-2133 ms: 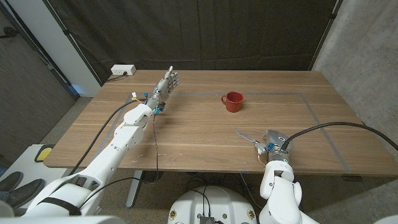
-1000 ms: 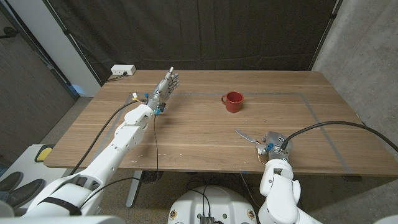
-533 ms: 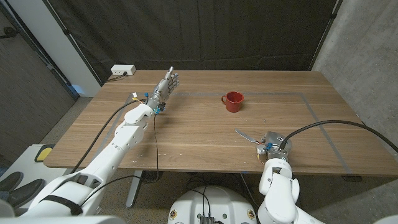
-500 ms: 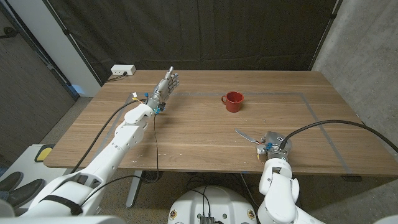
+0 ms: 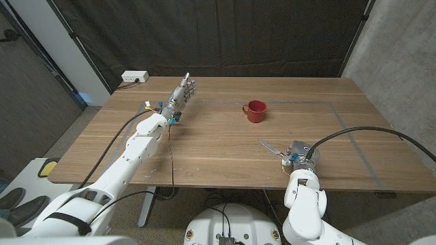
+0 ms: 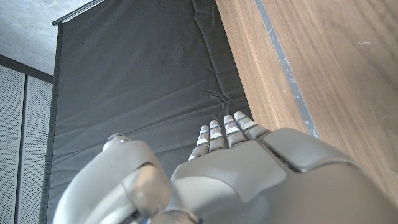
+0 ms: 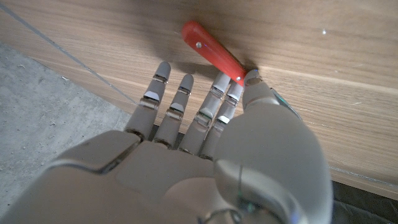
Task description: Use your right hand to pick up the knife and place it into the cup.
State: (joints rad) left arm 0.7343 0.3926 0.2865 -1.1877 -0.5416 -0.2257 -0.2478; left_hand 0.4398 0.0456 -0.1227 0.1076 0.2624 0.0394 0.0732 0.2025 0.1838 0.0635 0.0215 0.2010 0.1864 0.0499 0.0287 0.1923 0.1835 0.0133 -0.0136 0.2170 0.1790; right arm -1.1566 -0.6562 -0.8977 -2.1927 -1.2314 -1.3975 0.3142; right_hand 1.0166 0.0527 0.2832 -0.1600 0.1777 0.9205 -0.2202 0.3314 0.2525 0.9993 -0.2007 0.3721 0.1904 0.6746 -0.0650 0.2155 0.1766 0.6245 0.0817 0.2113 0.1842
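Lying on the wooden table point(image 5: 204, 146) near its front edge, well apart from the red cup point(image 5: 256, 110), the knife point(image 5: 270, 147) with its red handle point(image 7: 213, 53) touching fingertips point(image 7: 237, 79) of the right hand point(image 5: 298, 155), not yet gripped; left hand point(image 5: 182, 94) holding nothing, fingers extended together.

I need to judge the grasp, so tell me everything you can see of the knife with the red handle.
The knife with the red handle lies on the wooden table near its front edge, in front of the red cup and well apart from it. Its handle looks like smooth red plastic with a small rivet; its grey metal blade points away from the right hand. That hand's fingers touch the handle's end.
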